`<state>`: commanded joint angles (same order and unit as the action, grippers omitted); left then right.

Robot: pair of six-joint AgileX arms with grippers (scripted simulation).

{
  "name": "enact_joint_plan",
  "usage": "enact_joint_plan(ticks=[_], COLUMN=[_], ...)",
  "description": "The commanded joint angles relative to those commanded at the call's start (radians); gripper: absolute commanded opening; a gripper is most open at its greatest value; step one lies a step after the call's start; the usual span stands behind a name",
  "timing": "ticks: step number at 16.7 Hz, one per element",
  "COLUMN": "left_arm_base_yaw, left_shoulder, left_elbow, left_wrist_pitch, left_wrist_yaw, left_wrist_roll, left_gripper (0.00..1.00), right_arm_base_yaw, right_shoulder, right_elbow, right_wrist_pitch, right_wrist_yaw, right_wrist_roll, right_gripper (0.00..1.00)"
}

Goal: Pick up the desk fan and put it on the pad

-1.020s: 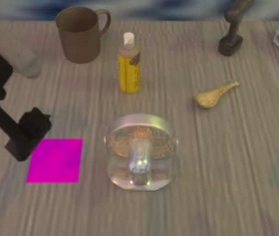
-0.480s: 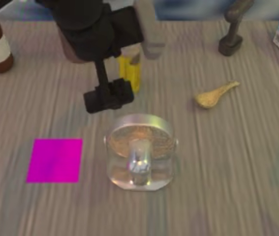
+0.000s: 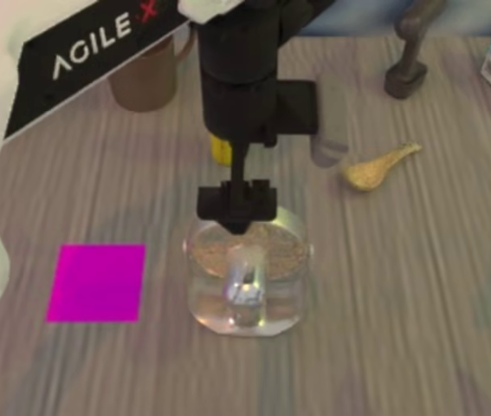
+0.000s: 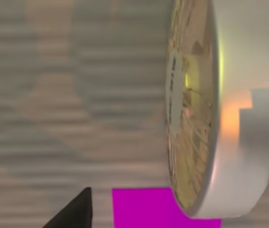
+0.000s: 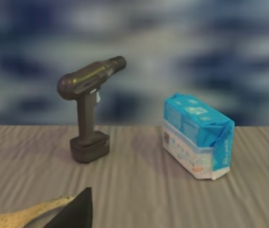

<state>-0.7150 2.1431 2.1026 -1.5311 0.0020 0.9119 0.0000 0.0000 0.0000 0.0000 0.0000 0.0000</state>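
Left end effector point(image 3: 235, 202), grip state unclear, sits above one desk fan point(image 3: 245, 269); one pad point(image 3: 97, 282) lies apart.

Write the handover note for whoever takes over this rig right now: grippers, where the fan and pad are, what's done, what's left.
Left gripper: above the back rim of the desk fan, nothing held; whether its fingers are open is unclear.
Right gripper: outside the top view, parked; its wrist camera faces a drill and a blue packet.
Desk fan: mid-table, standing on the table, not on the pad.
Pad: left of the fan, bare.
Done: approach to the fan.
Left: grasp, lift, carry left, set down on the pad.
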Motion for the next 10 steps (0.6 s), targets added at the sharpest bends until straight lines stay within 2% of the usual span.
enact_joint_plan(ticks=[5, 10], left_arm_base_yaw=[0.004, 0.002], left_shoulder=[-0.002, -0.016], left_elbow=[-0.006, -0.151], left_wrist_pitch=[0.006, 0.133], left_wrist_yaw=[0.001, 0.0], left_wrist_roll=[-0.001, 0.001], left_gripper=[1.0, 1.0], right_arm_base_yaw=[0.0, 0.0], right_shoulder=[0.0, 0.0], right_elbow=[0.0, 0.0], right_wrist_pitch=[0.0, 0.0], right_wrist_yaw=[0.0, 0.0], right_wrist_roll=[0.0, 0.0], right_gripper=[1.0, 1.0])
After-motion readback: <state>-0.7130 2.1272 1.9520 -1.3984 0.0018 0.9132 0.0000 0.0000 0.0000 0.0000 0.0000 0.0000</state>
